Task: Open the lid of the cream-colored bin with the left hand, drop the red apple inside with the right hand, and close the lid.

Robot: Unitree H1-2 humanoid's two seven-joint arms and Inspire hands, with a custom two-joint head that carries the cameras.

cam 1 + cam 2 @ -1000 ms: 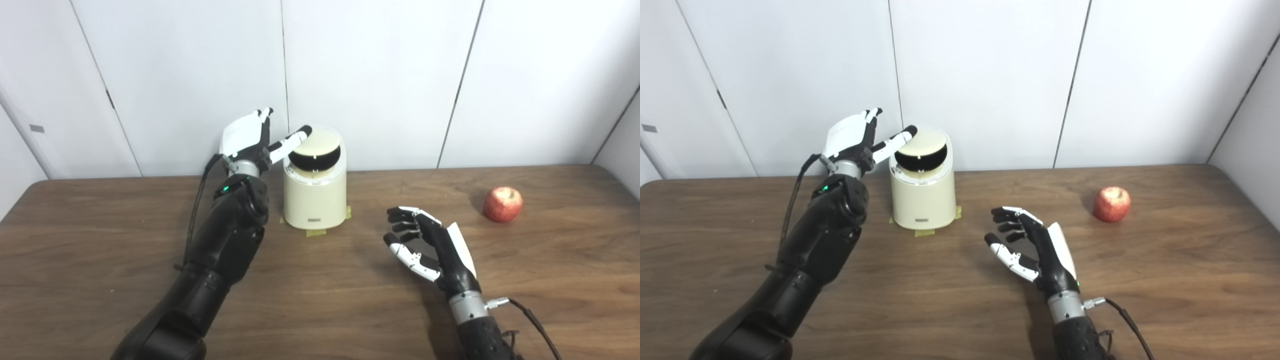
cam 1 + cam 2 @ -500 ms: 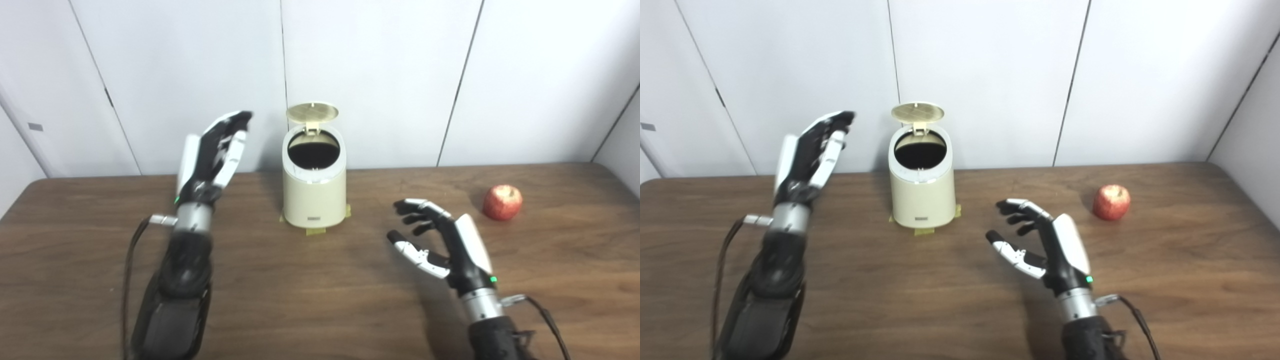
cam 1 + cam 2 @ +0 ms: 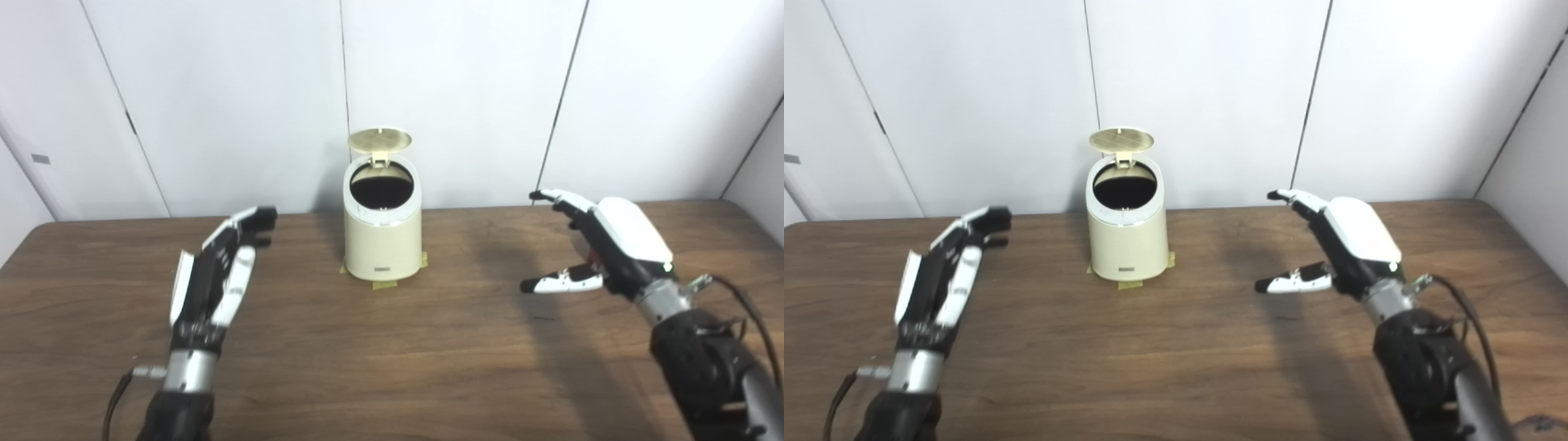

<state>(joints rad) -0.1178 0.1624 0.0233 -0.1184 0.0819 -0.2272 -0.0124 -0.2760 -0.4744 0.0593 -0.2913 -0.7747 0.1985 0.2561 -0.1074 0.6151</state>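
Bright, even light from above. Soft shadows lay on the table [image 3: 392, 367]. Pics were a bit fuzzy, no glare.

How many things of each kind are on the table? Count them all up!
Robot hands: 2, the left hand and the right hand.
Bins: 1, the cream-colored bin, with its lid up.
Apples: 1, the red apple, mostly hidden behind the right hand.
Total: 4.

It looks like a robot test room: plain white wall panels [image 3: 453, 92] and one bare brown worktop [image 3: 392, 355]
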